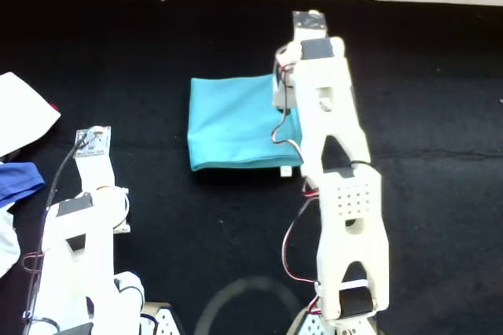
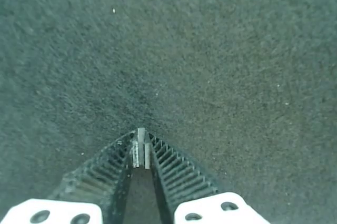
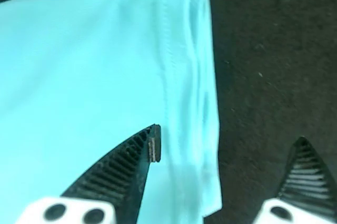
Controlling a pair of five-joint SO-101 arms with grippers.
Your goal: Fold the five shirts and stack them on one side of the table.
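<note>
Unfolded shirts (image 1: 20,115) sat heaped at the desk's (image 1: 424,75) left edge, presumably queued. Left hand (image 2: 140,148) was closed on nothing, parked over bare desk. Folded teal shirt (image 1: 232,123) lay mid-desk. Right hand (image 3: 228,142) was spread wide astride its hem, likely to grab it for stacking.

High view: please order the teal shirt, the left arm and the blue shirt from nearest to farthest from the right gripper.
1. Teal shirt: its edge lies between the open jaws of the right gripper.
2. Left arm: on the left, apart from the shirt.
3. Blue shirt: far left edge, beyond that arm.
</note>
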